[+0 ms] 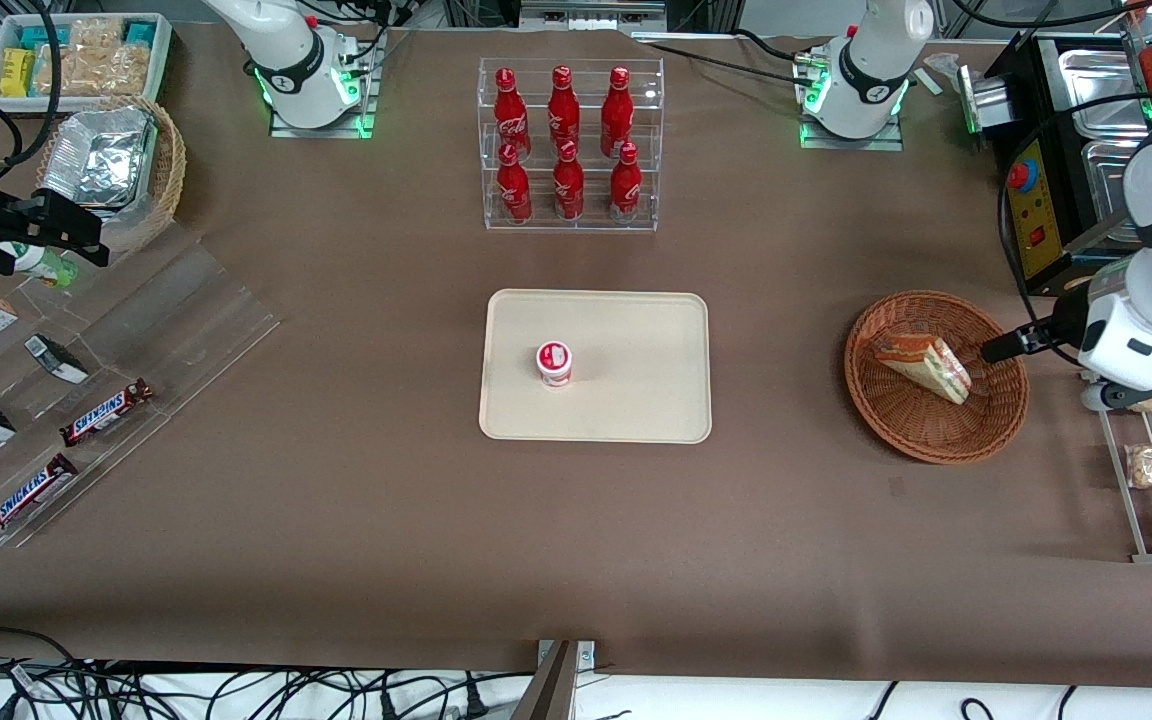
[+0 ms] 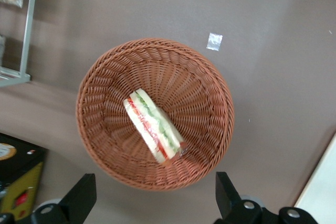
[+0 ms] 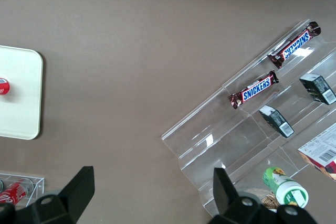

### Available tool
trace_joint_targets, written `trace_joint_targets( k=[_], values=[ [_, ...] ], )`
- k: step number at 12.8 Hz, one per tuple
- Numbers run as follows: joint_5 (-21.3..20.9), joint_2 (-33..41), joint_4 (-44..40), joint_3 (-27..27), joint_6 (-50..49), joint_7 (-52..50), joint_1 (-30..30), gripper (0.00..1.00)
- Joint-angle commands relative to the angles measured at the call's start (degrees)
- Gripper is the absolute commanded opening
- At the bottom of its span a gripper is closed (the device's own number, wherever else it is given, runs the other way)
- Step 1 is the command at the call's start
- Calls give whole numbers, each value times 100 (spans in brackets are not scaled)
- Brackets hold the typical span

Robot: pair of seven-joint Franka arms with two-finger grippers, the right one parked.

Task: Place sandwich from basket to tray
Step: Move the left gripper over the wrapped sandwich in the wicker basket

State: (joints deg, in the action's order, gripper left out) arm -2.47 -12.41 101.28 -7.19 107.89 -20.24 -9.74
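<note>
the front view looks down steeply from high up over the whole table [image 1: 356, 520]. the left wrist view looks straight down, close, past the open gripper [image 2: 155, 198] that hovers above the basket [image 2: 105, 82] and sandwich [image 2: 153, 125]. both views share the basket [image 1: 911, 425], the sandwich [image 1: 924, 364] and the tray [image 1: 636, 400] edge.

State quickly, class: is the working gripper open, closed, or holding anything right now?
Left gripper: jaws open, holding nothing, above the basket, with the sandwich lying in it.
</note>
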Motion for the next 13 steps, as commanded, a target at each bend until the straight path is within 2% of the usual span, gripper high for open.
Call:
trace_joint_targets(
  k=[1, 7, 11, 13],
  values=[
    [-104, 370, 891, -19, 713, -654, -1, 100],
    [-122, 617, 2307, -28, 2401, -1744, -36, 100],
    [-797, 477, 2704, -63, 3044, -2684, -36, 100],
    [-886, 337, 2713, -72, 3264, -3141, -27, 100]
  ],
)
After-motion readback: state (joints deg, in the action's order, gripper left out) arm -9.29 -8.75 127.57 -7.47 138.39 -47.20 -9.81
